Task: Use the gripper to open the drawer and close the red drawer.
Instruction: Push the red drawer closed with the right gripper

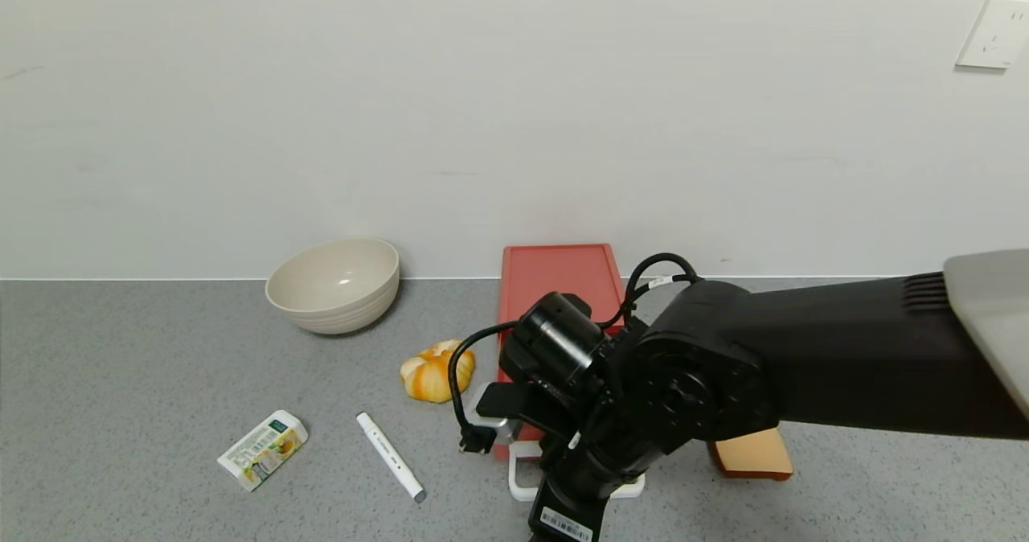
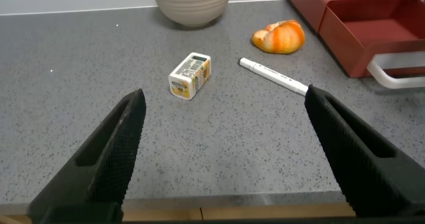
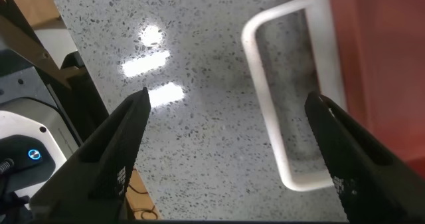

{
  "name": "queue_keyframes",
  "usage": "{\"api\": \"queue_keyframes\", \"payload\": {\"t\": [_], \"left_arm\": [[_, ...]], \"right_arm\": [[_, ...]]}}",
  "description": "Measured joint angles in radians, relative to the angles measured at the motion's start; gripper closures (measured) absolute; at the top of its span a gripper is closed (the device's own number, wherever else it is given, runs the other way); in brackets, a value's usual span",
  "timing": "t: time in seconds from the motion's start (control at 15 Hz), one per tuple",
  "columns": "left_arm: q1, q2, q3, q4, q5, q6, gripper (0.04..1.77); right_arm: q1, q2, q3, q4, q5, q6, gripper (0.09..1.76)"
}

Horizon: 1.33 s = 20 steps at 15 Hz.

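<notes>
The red drawer point(image 2: 382, 34) lies toward the back of the grey table point(image 1: 161, 381), its tray drawn partly out of the case with the white loop handle point(image 3: 292, 98) toward the robot. The right hand point(image 3: 229, 154) hangs directly above that handle, fingers spread wide and gripping nothing, one finger over bare table and the other over the handle's drawer side (a stance that suits hooking or pushing the loop). Judging by the pulled-out tray, closing is what remains. The left hand point(image 2: 226, 151) hovers higher, released too, well clear of the marker point(image 2: 275, 76), small carton point(image 2: 190, 76) and bowl point(image 2: 190, 1).
</notes>
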Motion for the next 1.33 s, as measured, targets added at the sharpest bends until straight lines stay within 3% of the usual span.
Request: {"api": "queue_keyframes", "payload": {"t": [1.33], "left_arm": [[0.0, 0.0, 0.0, 0.0, 0.002, 0.0, 0.08]], "right_arm": [[0.061, 0.09, 0.0, 0.103, 0.001, 0.016, 0.14]]}}
